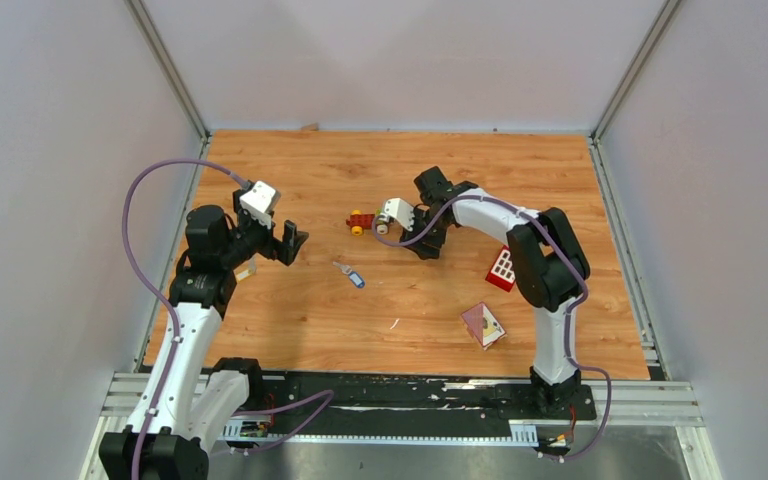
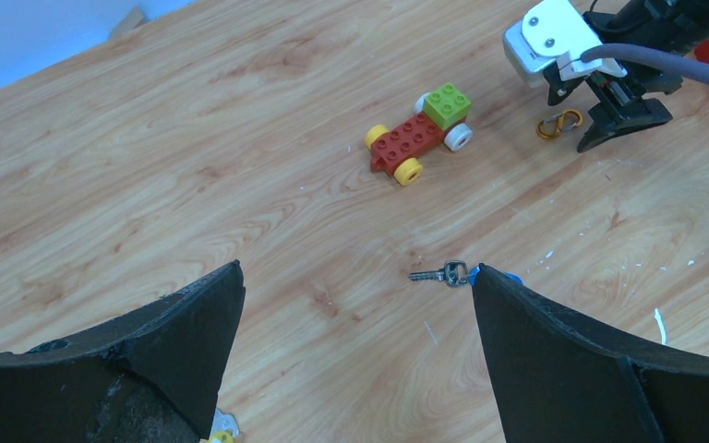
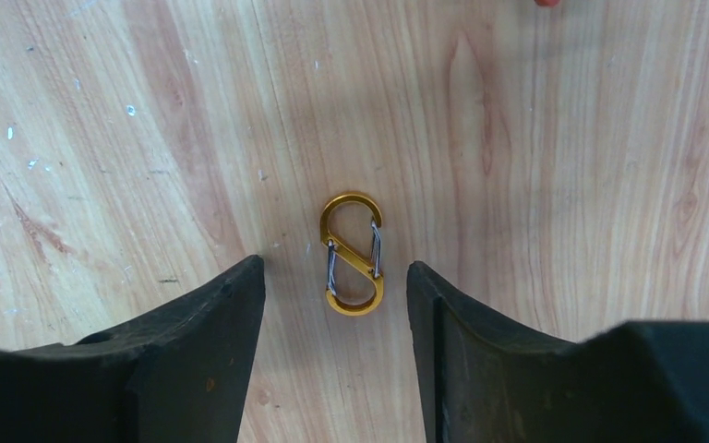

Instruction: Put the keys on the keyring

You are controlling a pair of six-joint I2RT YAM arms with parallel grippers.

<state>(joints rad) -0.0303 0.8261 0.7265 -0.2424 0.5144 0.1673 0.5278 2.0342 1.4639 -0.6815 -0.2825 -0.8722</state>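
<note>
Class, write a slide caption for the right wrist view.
Right gripper, jaws open, straddles the gold keyring lying flat on the wooden table.

Keyring [image 3: 352, 254]: gold-orange body, grey wire gates. Key [image 2: 438, 274]: silver shank, blue head (the head only partly seen). Toy car [image 2: 420, 134]: red base, lime-green block, yellow and white wheels. Block [image 1: 501, 268]: red, with a grid of white squares. Table [image 1: 290, 320]: orange-brown woodgrain, scattered white flecks. Card [image 1: 483, 324]: pink.

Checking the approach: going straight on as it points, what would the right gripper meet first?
Likely the table either side of the keyring, which lies flat between the right gripper's open fingers; depth is unclear.
</note>
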